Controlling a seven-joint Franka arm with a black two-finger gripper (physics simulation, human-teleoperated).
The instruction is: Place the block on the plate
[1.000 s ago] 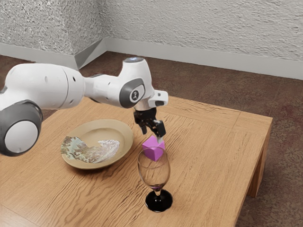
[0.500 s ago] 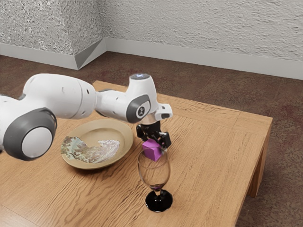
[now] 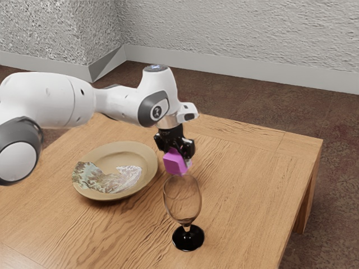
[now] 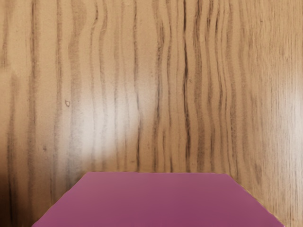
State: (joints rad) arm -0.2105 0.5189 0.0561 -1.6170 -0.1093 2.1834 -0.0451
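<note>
Holding 1 pink-purple block point(image 3: 175, 163) up off the wooden table point(image 3: 252, 190), that's us right now, folks. Our black gripper point(image 3: 178, 157) has it pinched between its 2 fingers, 1 on each side, and points down from the wrist. The block isn't over the plate point(image 3: 147, 158) at this point, it's in the air just off the rim on the exterior view's right. The plate itself is round and tan, lying flat on the table, with a patchy printed design in greens, browns and pale grey across part of it. We've also got 1 stemmed glass point(image 3: 182, 204) standing upright nearer the exterior camera than the block, clear bowl on top and a shiny black foot on the wood. In the exterior view the glass's rim sits right under the block, but it's hard to say from that angle how much of a gap there is. Our white arm point(image 3: 59, 101) reaches in from the exterior view's left, passing beyond the plate. Over in our wrist view, the block's smooth purple face is up close below the hand, with wavy dark wood grain and a soft bright patch of glare on the tabletop past it.
</note>
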